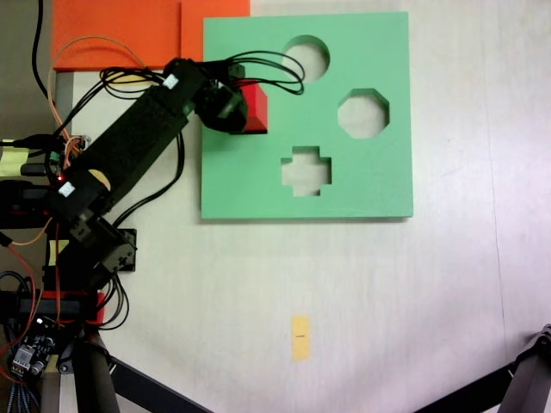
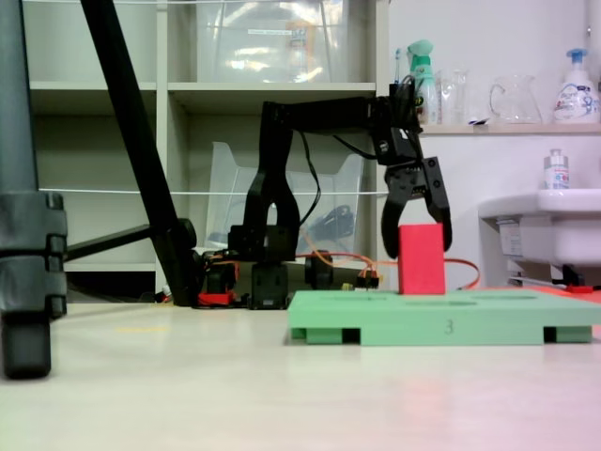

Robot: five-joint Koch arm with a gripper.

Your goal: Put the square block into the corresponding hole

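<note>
Nearest the lens in a fixed view stands a black tripod leg [image 2: 28, 272], blurred, on the pale desk [image 2: 188, 376]. Beyond it lies the green foam board [image 2: 441, 324], flat on the desk, and the square block [image 2: 422, 258] stands upright on the board, rising well above its top face. From above, the square block [image 1: 257, 107] sits near the board's [image 1: 362, 189] left edge, to the left of the round cutout [image 1: 306, 58], the octagonal cutout [image 1: 363, 113] and the cross-shaped cutout [image 1: 306, 170] (whether the block is down in the corresponding hole cannot be told). The gripper [image 2: 416, 246] hangs over the block with one jaw tip on either side; I cannot tell whether they touch it. Orange foam slabs [image 1: 120, 34] lie beside the board's upper left corner.
</note>
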